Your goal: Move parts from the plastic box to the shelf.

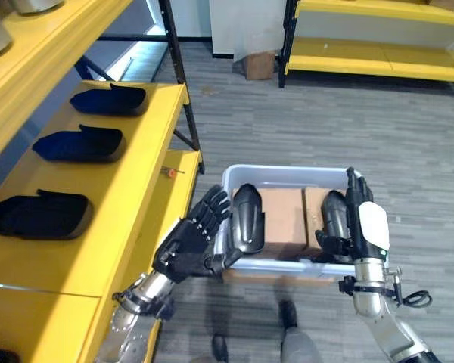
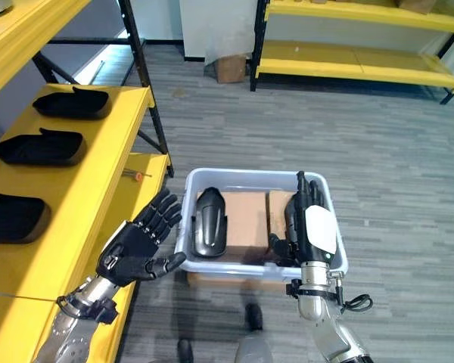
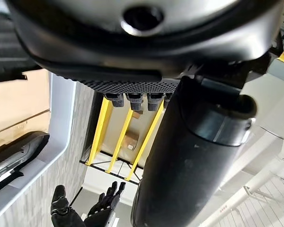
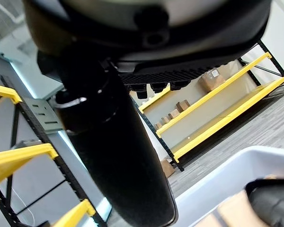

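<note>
While open, hands beside box rim

Two black curved parts lie in the white plastic box on a cardboard box, resting on brown cardboard. Three more black parts sit in a row on the yellow shelf.

The box is smooth, pale plastic with a soft sheen. Its two black parts look like glossy moulded plastic, lying on matt brown cardboard. The shelf is smooth yellow-painted board on black metal posts.
</note>
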Robot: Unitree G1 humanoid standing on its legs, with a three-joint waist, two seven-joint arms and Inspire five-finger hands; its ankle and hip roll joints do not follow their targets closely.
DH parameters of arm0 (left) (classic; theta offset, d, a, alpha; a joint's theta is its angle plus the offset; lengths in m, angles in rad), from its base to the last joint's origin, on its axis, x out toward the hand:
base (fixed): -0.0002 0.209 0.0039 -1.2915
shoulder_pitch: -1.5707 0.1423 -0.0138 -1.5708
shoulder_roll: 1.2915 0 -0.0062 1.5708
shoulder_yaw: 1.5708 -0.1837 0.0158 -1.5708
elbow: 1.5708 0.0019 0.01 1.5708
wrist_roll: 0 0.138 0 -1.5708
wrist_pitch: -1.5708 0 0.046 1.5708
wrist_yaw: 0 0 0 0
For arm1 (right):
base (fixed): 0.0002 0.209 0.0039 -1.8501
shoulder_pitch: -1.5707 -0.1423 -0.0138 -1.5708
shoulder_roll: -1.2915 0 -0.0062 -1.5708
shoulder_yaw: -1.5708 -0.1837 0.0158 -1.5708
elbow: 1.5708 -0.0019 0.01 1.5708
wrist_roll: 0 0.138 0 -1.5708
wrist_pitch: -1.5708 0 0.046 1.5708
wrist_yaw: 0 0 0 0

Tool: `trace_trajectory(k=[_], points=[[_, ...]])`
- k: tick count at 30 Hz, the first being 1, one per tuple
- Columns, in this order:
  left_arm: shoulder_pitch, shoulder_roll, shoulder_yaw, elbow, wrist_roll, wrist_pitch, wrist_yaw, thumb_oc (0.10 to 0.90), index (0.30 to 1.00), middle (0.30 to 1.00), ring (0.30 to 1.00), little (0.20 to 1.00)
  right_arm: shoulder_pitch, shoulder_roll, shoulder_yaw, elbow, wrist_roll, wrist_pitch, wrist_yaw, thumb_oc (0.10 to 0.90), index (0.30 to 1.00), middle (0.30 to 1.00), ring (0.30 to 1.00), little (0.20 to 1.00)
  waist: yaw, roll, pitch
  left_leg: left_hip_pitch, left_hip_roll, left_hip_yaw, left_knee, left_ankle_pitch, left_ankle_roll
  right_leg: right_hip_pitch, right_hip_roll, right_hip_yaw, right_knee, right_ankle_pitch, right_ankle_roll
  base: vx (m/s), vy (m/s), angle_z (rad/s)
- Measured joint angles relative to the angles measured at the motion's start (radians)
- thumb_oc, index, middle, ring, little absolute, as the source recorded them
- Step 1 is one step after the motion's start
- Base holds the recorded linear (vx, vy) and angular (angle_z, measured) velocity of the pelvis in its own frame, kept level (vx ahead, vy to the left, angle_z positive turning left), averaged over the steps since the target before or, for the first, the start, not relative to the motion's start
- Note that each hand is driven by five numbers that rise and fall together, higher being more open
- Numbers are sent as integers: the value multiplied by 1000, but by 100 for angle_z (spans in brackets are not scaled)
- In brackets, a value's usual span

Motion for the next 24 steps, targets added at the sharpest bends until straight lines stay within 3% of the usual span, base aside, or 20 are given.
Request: trace_trajectory(k=[4, 5, 11, 13, 15, 17, 19, 21, 22, 23, 24], points=[[3, -8, -23, -26, -3, 1, 13, 900, 1000, 1000, 1000, 1000, -15, -36, -2, 18, 1, 24, 10, 900, 1000, 1000, 1000, 1000, 2, 38, -6, 13, 106, 4, -22, 12, -28, 2, 113, -15, 0, -21, -51, 32, -267, -10], [-18, -32, -27, -24, -2, 1, 19, 900, 1000, 1000, 1000, 1000, -19, -75, -4, 24, 1, 31, 10, 900, 1000, 1000, 1000, 1000, -22, 65, -5, 6, 144, -9, -9, 20, -45, 8, 143, -39, 0, -46, -73, 7, -456, 12], [-55, -50, -54, -31, 2, -4, 47, 900, 1000, 1000, 1000, 1000, -17, -110, -22, 23, 24, 72, 16, 900, 1000, 1000, 1000, 1000, -28, 137, 2, -23, 191, -9, 6, 12, -11, -27, 193, -42, 36, -73, -115, 32, -216, 1], [-62, -52, -56, -31, 29, -5, 58, 900, 1000, 1000, 1000, 1000, -17, -120, -22, 25, 23, 77, 17, 900, 1000, 1000, 1000, 1000, -29, 149, 13, -51, 202, -13, 57, 0, 4, -54, 196, -58, 88, -95, -137, 48, -180, 7], [-88, -49, -62, -31, 26, -5, 51, 900, 1000, 1000, 1000, 1000, -17, -129, -22, 31, 19, 74, 19, 900, 1000, 1000, 1000, 1000, -33, 147, 25, -121, 209, 2, 148, -8, 17, -107, 187, -82, 188, -146, -149, 67, -76, 35], [-104, -54, -63, -32, 23, -4, 43, 900, 1000, 1000, 1000, 1000, -19, -129, -31, 49, 6, 71, 24, 900, 1000, 1000, 1000, 1000, -40, 151, 35, -144, 209, 41, 176, -21, 56, -126, 169, -102, 236, -174, -155, 89, -1, 50], [-117, -57, -69, -37, 21, -4, 24, 900, 1000, 1000, 1000, 1000, -21, -130, -40, 58, -2, 70, 42, 900, 1000, 1000, 1000, 1000, -49, 146, 46, -150, 152, 83, 175, -22, 43, -157, 130, -109, 268, -187, -157, 126, 62, 33], [-121, -55, -73, -50, 27, -4, 31, 900, 1000, 1000, 1000, 1000, -29, -124, -30, 58, -2, 69, 43, 900, 1000, 1000, 1000, 1000, -47, 147, 57, -144, 101, 62, 114, -53, 32, -173, 123, -77, 256, -173, -137, 139, 59, -11], [-120, -58, -75, -63, 27, -3, 37, 900, 1000, 1000, 1000, 1000, -39, -124, -22, 58, -1, 69, 47, 900, 1000, 1000, 1000, 1000, -48, 155, 66, -151, 92, 37, 110, -58, 20, -170, 130, -62, 216, -168, -129, 123, 47, -33], [-120, -64, -80, -80, 28, -2, 40, 900, 1000, 1000, 1000, 1000, -51, -127, -17, 57, -2, 70, 50, 900, 1000, 1000, 1000, 1000, -38, 198, 73, -165, 107, 8, 103, -48, -2, -168, 160, -66, 183, -170, -114, 129, 56, -46], [-124, -57, -81, -94, 29, -2, 44, 900, 1000, 1000, 1000, 1000, -57, -124, -16, 58, -1, 68, 56, 900, 1000, 1000, 1000, 1000, -22, 199, 93, -156, 107, 2, 108, -23, -52, -177, 162, -60, 221, -184, -145, 174, 105, -65]])
